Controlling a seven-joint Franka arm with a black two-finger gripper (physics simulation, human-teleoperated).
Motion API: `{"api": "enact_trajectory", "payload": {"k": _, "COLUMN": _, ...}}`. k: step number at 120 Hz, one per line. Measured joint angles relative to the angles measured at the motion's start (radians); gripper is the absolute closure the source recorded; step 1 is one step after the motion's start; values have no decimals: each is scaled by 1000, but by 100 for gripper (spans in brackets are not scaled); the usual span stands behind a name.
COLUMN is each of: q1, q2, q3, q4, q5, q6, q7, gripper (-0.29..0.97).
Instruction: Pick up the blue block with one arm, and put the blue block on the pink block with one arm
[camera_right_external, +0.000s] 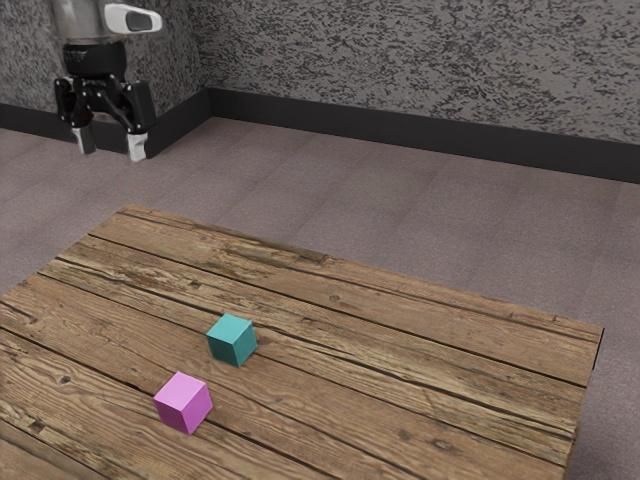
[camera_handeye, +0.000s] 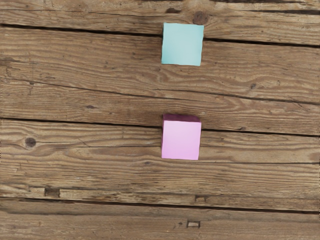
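Observation:
A teal-blue block (camera_right_external: 232, 339) rests on the wooden table (camera_right_external: 420, 350), and a pink block (camera_right_external: 183, 402) sits a short way in front of it, nearer the table's front edge. They are apart, not touching. My gripper (camera_right_external: 110, 145) hangs high at the exterior view's upper left, well above and behind the table, open with nothing between its fingers. From the hand's camera I look straight down on the blue block (camera_handeye: 182, 44) and the pink block (camera_handeye: 181, 137), both lying flat on the planks.
The plank table (camera_handeye: 75, 90) ends at a right edge in the exterior view. Grey carpet floor (camera_right_external: 400, 200) and a rough grey wall with a dark baseboard (camera_right_external: 420, 130) lie behind it.

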Motion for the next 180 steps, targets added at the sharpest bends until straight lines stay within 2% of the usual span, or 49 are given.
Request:
{"api": "enact_trajectory", "payload": {"k": 28, "q1": 70, "q2": -9, "q3": -10, "q4": 23, "q5": -8, "q6": 121, "q7": 12, "gripper": 0}}
{"api": "enact_trajectory", "payload": {"k": 39, "q1": 139, "q2": -64, "q3": -140, "q4": 188, "q5": 59, "q6": 103, "q7": 21, "gripper": 0}}
{"api": "enact_trajectory", "payload": {"k": 50, "q1": 10, "q2": -65, "q3": -247, "q4": 230, "q5": 133, "q6": 91, "q7": 27, "gripper": 0}}
{"api": "enact_trajectory", "payload": {"k": 57, "q1": -43, "q2": -10, "q3": -294, "q4": 231, "q5": 176, "q6": 89, "q7": 23, "gripper": 0}}
{"api": "enact_trajectory", "payload": {"k": 66, "q1": -133, "q2": 122, "q3": -277, "q4": 215, "q5": 215, "q6": 88, "q7": 19, "gripper": 0}}
{"api": "enact_trajectory", "payload": {"k": 78, "q1": -22, "q2": 266, "q3": -252, "q4": 209, "q5": 234, "q6": 120, "q7": 15, "gripper": 0}}
{"api": "enact_trajectory", "payload": {"k": 86, "q1": 4, "q2": 326, "q3": -232, "q4": 209, "q5": 236, "q6": 146, "q7": 9, "gripper": 0}}
{"api": "enact_trajectory", "payload": {"k": 96, "q1": 11, "q2": 384, "q3": -206, "q4": 209, "q5": 232, "q6": 188, "q7": -1, "gripper": 0}}
{"api": "enact_trajectory", "payload": {"k": 116, "q1": 17, "q2": 508, "q3": -106, "q4": 208, "q5": 146, "q6": 260, "q7": -8, "gripper": 0}}
{"api": "enact_trajectory", "payload": {"k": 134, "q1": 17, "q2": 611, "q3": -91, "q4": 206, "q5": 98, "q6": 348, "q7": -8, "gripper": 0}}
{"api": "enact_trajectory", "payload": {"k": 148, "q1": 18, "q2": 651, "q3": -89, "q4": 150, "q5": 72, "q6": 437, "q7": -2, "gripper": 0}}
{"api": "enact_trajectory", "payload": {"k": 161, "q1": 18, "q2": 654, "q3": -83, "q4": 62, "q5": 46, "q6": 518, "q7": 7, "gripper": 0}}
{"api": "enact_trajectory", "payload": {"k": 180, "q1": 17, "q2": 558, "q3": -78, "q4": -134, "q5": 24, "q6": 653, "q7": 31, "gripper": 0}}
